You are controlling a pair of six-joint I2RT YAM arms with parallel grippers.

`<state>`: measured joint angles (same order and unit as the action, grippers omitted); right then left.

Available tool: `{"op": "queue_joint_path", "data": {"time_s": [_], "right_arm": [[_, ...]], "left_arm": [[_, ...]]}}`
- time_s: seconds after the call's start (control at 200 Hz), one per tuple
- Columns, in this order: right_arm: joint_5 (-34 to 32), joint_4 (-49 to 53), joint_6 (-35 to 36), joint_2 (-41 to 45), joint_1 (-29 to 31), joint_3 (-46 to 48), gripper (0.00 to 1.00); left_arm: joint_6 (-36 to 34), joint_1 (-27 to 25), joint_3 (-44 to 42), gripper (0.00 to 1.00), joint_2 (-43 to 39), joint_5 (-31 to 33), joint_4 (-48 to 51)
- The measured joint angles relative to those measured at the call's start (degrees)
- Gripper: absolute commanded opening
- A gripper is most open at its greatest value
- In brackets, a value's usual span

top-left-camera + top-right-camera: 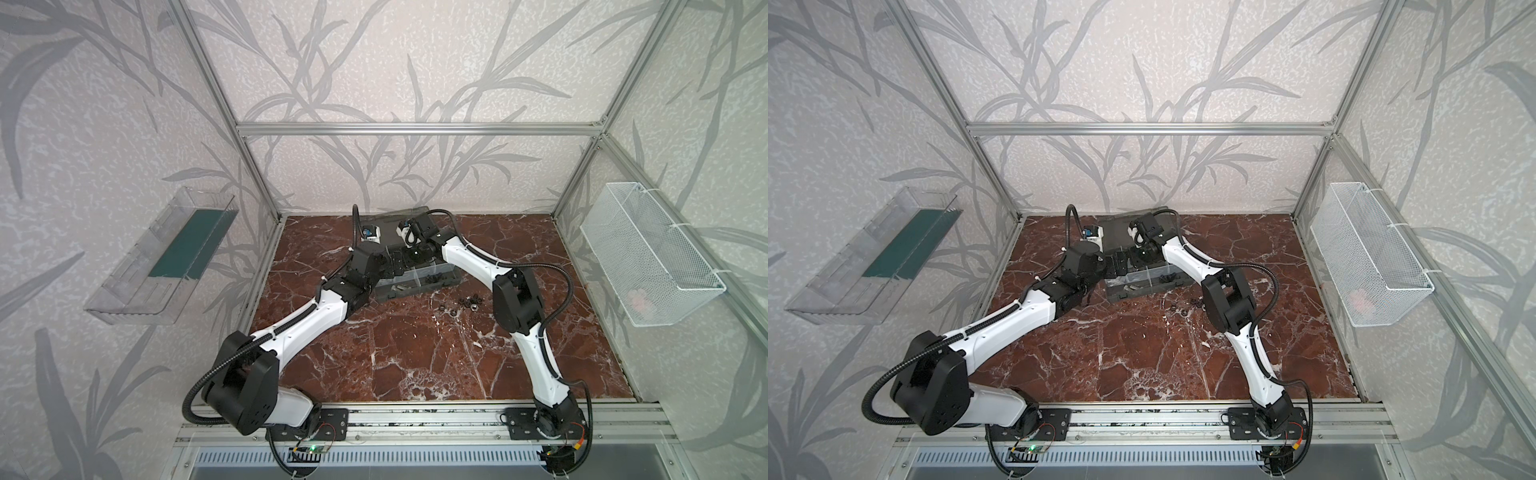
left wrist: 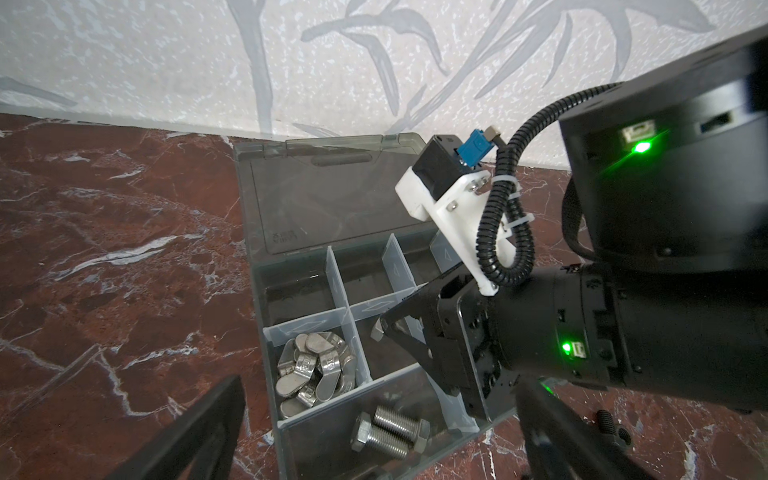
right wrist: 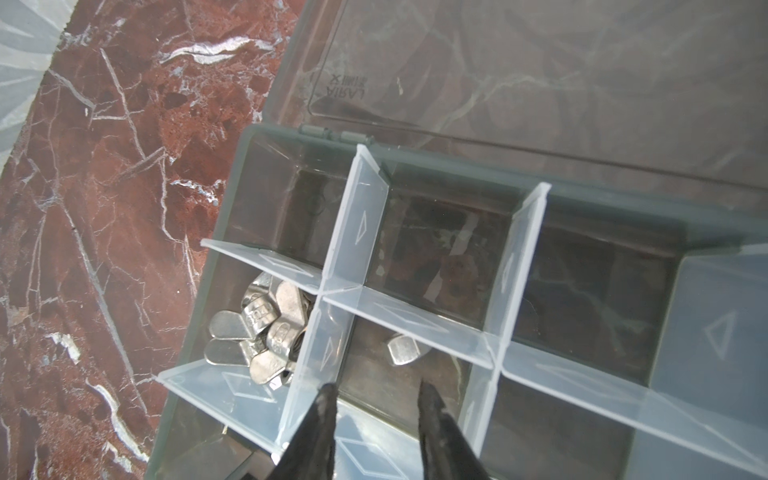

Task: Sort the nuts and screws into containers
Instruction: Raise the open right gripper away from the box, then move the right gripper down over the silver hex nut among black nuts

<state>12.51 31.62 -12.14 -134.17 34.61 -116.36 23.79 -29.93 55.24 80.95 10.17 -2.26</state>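
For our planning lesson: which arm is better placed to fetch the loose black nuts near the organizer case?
Likely right: the black nuts lie on its side of the organizer case, and the right gripper has open, empty fingers. The left gripper would reach across.

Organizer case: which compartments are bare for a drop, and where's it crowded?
Bare: the three hinge-side compartments, between the lid hinge and the long divider. Crowded: the wing nuts heap, and the cell beside it, where the right tool hangs over one silver piece.
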Motion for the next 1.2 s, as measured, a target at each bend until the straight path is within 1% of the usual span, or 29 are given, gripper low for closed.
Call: {"op": "queue_joint_path", "data": {"time_s": [0.06, 0.16, 0.305, 0.41, 0.565, 0.645, 0.735, 0.95, 1.155, 1.2], "right_arm": [[-0.1, 0.1, 0.0, 0.4, 0.0, 0.7, 0.36], [-1.0, 0.0, 0.2, 3.3, -0.2, 4.7, 0.41], [-5.3, 0.1, 0.9, 13.2, -0.7, 14.4, 0.51], [-8.2, 0.5, 1.5, 21.6, -2.3, 20.1, 0.62], [-11.7, 1.3, 1.8, 32.8, -6.4, 29.2, 0.76], [-13.7, 1.9, 2.0, 36.7, -8.5, 34.6, 0.87], [-15.2, 3.6, 2.4, 39.3, -9.1, 40.4, 1.0], [-17.0, 6.5, 2.4, 40.4, -9.2, 49.8, 0.99], [-17.0, 7.0, 1.7, 40.4, -10.2, 53.0, 1.0], [-17.0, 7.0, 1.6, 40.3, -10.3, 53.4, 0.99]], "left_arm": [[0.3, 0.0, 0.0, 0.99, 0.0, -0.6, 0.0], [0.5, 0.0, -0.1, 0.99, 0.0, -2.4, -0.6], [0.5, -0.2, -0.7, 0.99, 0.0, -6.4, -3.0], [0.5, -0.9, -1.0, 0.99, 0.0, -9.8, -4.3], [0.5, -3.3, -1.0, 0.99, 0.0, -13.9, -6.0], [0.7, -4.4, -1.0, 0.99, 0.0, -15.4, -6.4], [1.1, -5.6, -1.0, 0.99, 0.4, -16.6, -6.8], [3.0, -6.9, -1.0, 0.99, 3.2, -19.2, -6.8], [4.8, -7.7, -1.0, 0.99, 5.0, -20.8, -6.7], [5.1, -7.9, -1.0, 0.99, 5.0, -21.0, -6.7]]}}
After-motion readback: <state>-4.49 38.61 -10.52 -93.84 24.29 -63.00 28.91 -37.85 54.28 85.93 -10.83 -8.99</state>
